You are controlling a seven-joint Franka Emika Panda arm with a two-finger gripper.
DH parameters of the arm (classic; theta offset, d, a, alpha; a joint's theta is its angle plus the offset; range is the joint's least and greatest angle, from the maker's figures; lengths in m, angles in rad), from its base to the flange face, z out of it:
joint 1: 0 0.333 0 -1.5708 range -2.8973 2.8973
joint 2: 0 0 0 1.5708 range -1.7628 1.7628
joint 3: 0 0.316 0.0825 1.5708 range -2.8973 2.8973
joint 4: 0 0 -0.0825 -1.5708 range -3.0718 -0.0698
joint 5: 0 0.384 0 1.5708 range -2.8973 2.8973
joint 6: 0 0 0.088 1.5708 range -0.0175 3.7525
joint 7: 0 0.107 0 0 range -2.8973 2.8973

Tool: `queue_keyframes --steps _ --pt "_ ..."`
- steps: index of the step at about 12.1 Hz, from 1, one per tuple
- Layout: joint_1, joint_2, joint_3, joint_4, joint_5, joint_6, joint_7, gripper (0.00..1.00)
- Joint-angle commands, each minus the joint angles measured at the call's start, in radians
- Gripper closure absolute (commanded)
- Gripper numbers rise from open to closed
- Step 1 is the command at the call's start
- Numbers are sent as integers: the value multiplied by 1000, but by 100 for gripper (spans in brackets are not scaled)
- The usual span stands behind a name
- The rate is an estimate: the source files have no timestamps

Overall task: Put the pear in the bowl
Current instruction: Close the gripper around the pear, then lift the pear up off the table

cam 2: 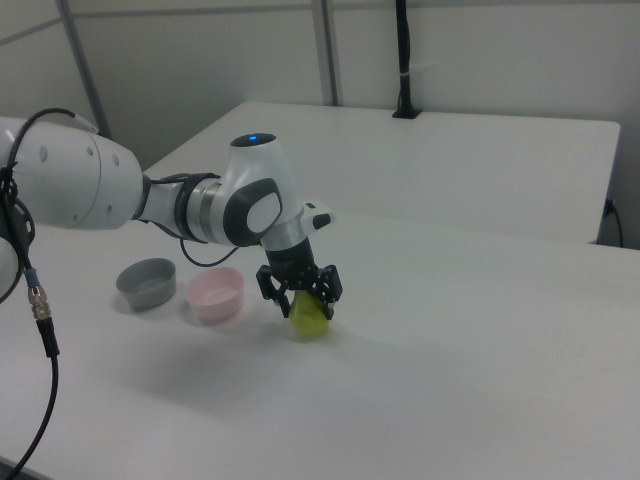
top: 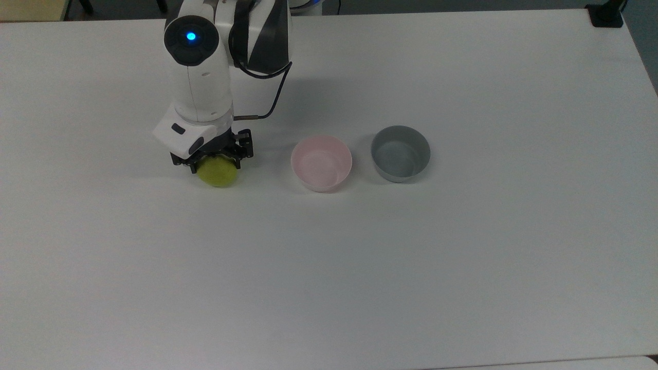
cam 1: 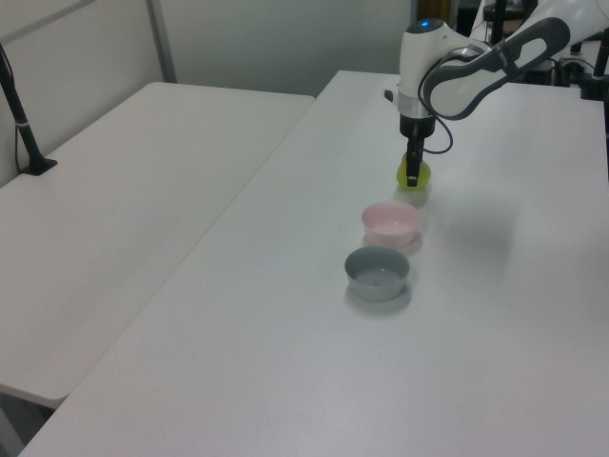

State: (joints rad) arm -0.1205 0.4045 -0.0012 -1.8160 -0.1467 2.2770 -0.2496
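- Top view: pear (top: 218, 172), yellow-green, on the white table (top: 462, 267), toward the top view's left, its upper part hidden under the gripper (top: 215, 158).
- Right view: same pear (cam 2: 309, 317) low against the tabletop, gripper (cam 2: 303, 290) down over its top, black fingers (cam 2: 331, 285) on either side of the fruit.
- Left view: pear (cam 1: 414, 177) showing as a yellow-green patch behind the dark fingers of the gripper (cam 1: 412, 174).
- Fingers close against the pear's sides in the right view; whether clamped tight or just resting beside the skin, cannot tell.
- Cannot tell either whether sitting on the table or lifted slightly clear of it.
- Pink bowl (top: 321, 163) well apart from the pear, toward the top view's right, standing upright with nothing visible inside.
- Grey bowl (top: 400, 153) just beside the pink one, further to the top view's right, not touching it.
- Right view order reversed: grey bowl (cam 2: 146, 283) at the right view's left, pink bowl (cam 2: 215, 294) next, then pear.
- White arm (top: 198, 77) with a blue light on its joint, reaching down from the top view's upper edge; black cable (top: 275, 87) looping beside the wrist.
- Second white table (cam 1: 114, 219) at the left view's left, separate from the work surface.
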Motion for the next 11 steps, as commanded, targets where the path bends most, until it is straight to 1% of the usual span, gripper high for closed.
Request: queue_keyframes --steps 1,2,4,7,8,10,11 --pt "10 -68 -5 3 -13 -94 0 43" --pt "10 -82 -5 39 -13 -143 1 43" --pt "10 -98 -5 145 -2 -274 3 44" --pt "7 -124 -3 274 18 -407 0 45" --pt "9 -131 -3 293 29 -433 1 45" --pt "19 -147 9 287 30 -435 3 45" --pt "47 -151 15 284 30 -435 16 45"
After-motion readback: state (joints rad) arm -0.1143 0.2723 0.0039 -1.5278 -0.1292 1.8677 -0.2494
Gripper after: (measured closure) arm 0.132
